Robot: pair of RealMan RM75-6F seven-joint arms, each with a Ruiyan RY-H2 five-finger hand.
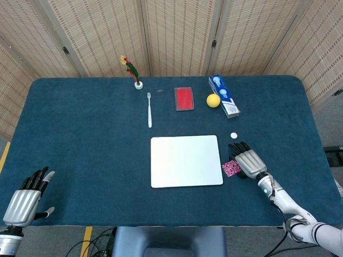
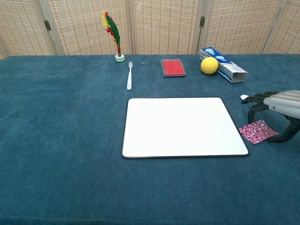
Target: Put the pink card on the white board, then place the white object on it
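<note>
Just off the right edge of the white board, the pink card lies flat on the blue worktop, close to the board's near right corner but not on it. My right hand arches over the card's far and right side, fingers curled downward with the tips near the cloth around it; I cannot tell whether any fingertip touches the card, and nothing is lifted. In the head view the same hand covers part of the card. The small white object sits on the worktop just beyond my fingertips, apart from the board. The board itself carries nothing.

Farther back stand a yellow ball touching a blue and white box lying on its side, a red rectangular case, a white toothbrush, and a feather shuttlecock upright on its base. My left hand hovers above the near left corner, fingers spread, holding nothing.
</note>
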